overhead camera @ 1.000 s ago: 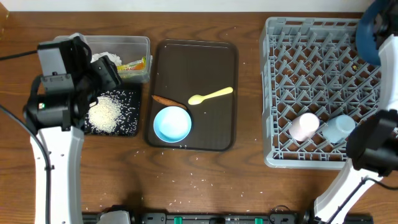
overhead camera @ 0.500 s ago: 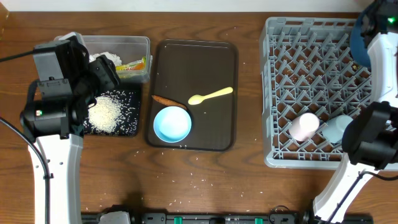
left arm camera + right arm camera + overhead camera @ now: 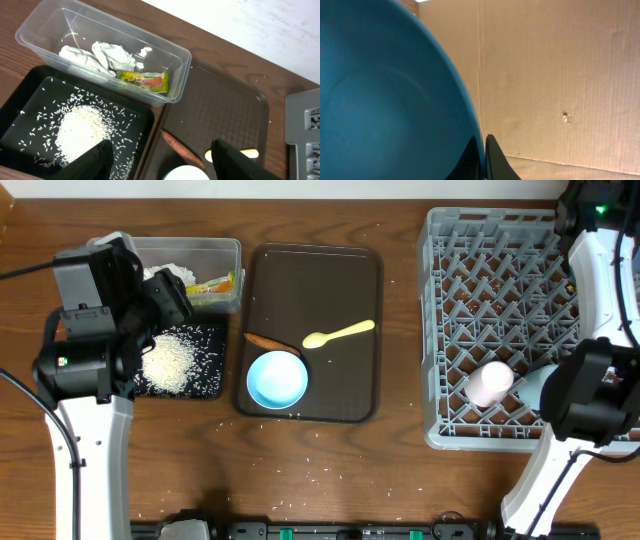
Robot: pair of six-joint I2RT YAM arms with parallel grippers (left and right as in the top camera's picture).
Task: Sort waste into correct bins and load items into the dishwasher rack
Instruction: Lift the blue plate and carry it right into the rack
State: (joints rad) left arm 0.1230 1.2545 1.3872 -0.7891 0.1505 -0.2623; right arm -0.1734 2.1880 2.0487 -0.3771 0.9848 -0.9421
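Note:
My left gripper [image 3: 162, 162] hangs open over the seam between the black tray [image 3: 30, 100] and the brown tray, nothing between its fingers. A thin orange carrot piece [image 3: 182, 149] lies just below it, beside the light blue bowl [image 3: 277, 378] and the yellow spoon [image 3: 338, 334]. Rice [image 3: 168, 362] is heaped in the black tray. The clear tub [image 3: 232, 250] holds crumpled tissue [image 3: 107, 56] and a wrapper [image 3: 145, 80]. My right gripper [image 3: 483, 142] is shut on the rim of the dark blue plate [image 3: 380, 100], raised at the far right corner above the rack [image 3: 500, 280].
A pink cup [image 3: 489, 383] and a light blue cup [image 3: 535, 385] lie in the rack's near right part. The brown tray [image 3: 320, 280] sits between bins and rack. Loose rice grains [image 3: 320, 473] dot the table near the front edge.
The right arm has shifted slightly at the far right corner, carrying the plate nearly out of the overhead view. The left arm has barely moved.

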